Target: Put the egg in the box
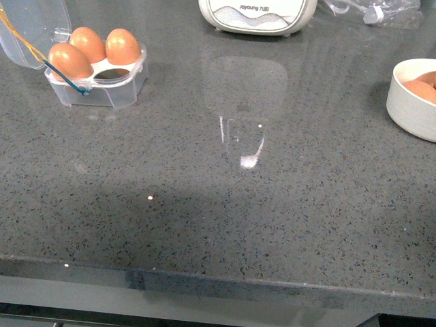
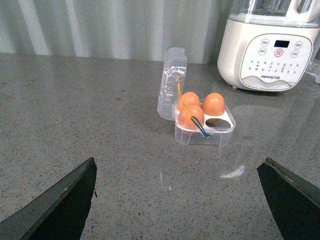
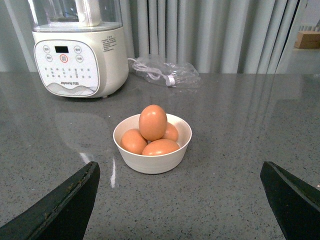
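Flanking blender (image 1: 257, 15): open box (image 1: 116, 92), one slot (image 2: 216, 120) empty; bowl (image 1: 409, 109) heaped with eggs (image 3: 153, 122).

Even, bright overhead light leaves white glare on the glossy countertop (image 1: 245, 160); all views stay sharp.

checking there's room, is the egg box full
Not full: the egg box holds three eggs, and one of its four slots shows empty. Its lid stands open.
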You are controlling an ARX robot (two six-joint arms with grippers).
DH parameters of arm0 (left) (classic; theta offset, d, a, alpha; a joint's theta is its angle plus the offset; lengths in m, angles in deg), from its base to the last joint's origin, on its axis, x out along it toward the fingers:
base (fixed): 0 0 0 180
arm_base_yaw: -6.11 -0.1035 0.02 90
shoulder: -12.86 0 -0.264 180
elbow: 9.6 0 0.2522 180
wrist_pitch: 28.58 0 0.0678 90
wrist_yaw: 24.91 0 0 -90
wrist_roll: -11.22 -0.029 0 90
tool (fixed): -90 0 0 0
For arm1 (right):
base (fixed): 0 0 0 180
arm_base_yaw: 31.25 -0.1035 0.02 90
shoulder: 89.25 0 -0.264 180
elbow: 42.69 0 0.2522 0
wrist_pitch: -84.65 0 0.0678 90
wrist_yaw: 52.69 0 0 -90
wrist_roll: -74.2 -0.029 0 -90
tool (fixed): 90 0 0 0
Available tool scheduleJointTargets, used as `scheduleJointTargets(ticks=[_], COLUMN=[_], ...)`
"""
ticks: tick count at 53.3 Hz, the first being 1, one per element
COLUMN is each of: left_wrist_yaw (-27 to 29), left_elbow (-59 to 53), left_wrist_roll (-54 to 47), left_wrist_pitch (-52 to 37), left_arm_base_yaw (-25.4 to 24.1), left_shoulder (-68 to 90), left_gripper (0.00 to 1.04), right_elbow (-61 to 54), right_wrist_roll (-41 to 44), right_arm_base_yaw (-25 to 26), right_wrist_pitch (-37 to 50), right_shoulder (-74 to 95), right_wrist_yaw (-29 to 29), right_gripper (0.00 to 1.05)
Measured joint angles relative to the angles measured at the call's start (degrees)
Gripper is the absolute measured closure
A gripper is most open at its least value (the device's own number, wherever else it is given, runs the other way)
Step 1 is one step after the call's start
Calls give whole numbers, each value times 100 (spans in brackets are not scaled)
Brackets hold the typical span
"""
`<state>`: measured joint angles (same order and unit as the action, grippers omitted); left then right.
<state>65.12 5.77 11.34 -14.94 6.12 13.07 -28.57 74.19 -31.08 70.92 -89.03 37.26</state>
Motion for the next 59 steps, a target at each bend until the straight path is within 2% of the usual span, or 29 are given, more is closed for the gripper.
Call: scheduleJointTargets(ticks=[59], left_wrist_yaw=[0], left_elbow=[0], left_wrist_roll=[0], left_wrist_pitch=[0], left_arm_base_yaw=[0], left_shoulder=[0], left_gripper=[7], right_elbow=[0], right_wrist_roll=[0], right_arm_base_yaw=[0], right_wrist_pitch=[0], right_shoulder=[0], right_wrist_yaw=[0], right_gripper=[7])
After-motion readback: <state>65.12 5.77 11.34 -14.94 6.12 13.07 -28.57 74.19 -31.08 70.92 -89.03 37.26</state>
